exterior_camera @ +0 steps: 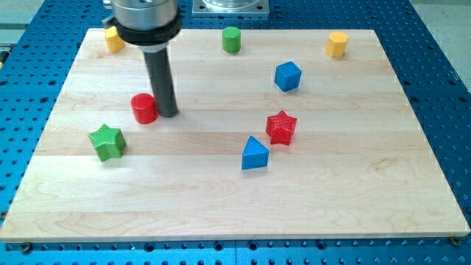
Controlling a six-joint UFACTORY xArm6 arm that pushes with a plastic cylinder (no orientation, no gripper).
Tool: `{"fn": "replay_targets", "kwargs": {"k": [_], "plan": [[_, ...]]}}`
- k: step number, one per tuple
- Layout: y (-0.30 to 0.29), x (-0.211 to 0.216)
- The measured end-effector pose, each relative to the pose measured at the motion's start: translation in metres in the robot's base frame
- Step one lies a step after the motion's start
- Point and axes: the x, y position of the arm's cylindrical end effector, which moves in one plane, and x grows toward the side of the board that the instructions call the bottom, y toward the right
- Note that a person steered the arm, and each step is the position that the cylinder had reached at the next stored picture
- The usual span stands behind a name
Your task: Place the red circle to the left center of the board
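Note:
The red circle [144, 109] is a short red cylinder lying on the wooden board [235, 199], left of the board's middle. My tip [167, 113] rests on the board right against the circle's right side. The rod rises from it to the arm's metal collar at the view's top. A green star [107, 141] lies below and to the left of the red circle, apart from it.
A red star [281, 126] and a blue triangle [255, 154] sit right of centre. A blue cube [288, 76] lies above them. Along the top edge are a yellow block [112, 40] partly hidden by the arm, a green cylinder [232, 39] and a yellow hexagon [337, 44].

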Motion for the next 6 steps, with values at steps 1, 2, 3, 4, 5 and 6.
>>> {"fn": "replay_targets", "kwargs": {"k": [1, 2, 3, 4, 5, 6], "plan": [[-0.054, 0.003], [-0.064, 0.005], [-0.033, 0.038], [-0.032, 0.063], [-0.06, 0.063], [-0.074, 0.059]]}}
